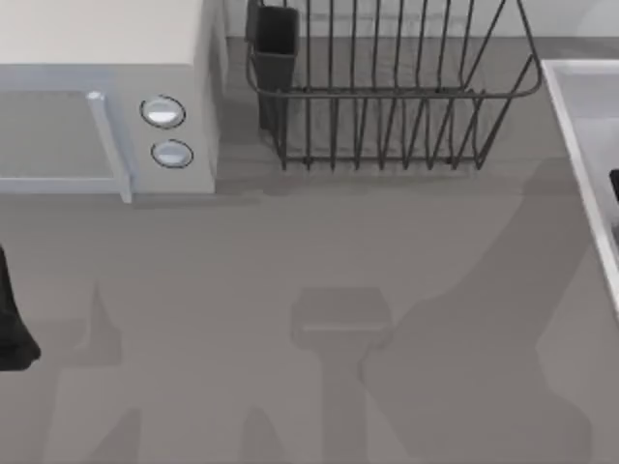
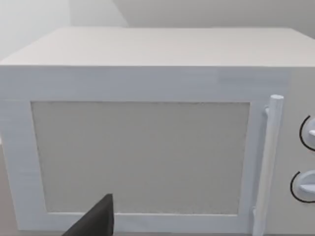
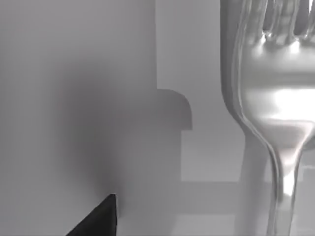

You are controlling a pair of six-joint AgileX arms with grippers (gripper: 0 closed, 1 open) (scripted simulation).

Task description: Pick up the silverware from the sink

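Right arm is at the sink (image 1: 580, 116), at the top view's right edge; a dark bit of it shows over the basin. The right wrist view looks close onto the silverware (image 3: 275, 113): a shiny fork, tines and neck large, handle running off the picture, lying against the pale sink floor. A dark tip of the right gripper (image 3: 98, 219) pokes in at that picture's edge, well apart from the fork, not touching it. Can't tell if its fingers are apart or together.

Left arm parked at the bench's (image 1: 290, 251) left edge, its wrist view facing the microwave (image 2: 147, 147). Dark tip of the left gripper (image 2: 96, 221) there too; fingers can't tell. Dish rack (image 1: 387, 97) sits at the back, not involved.

Step, as I judge it: closing in on the fork, grasp not made yet. To do it well: centre over the narrow neck or handle, straddle it across its width, go low to the basin floor, then close. Slim, slick metal is likely to slip or tilt if pinched off-centre.
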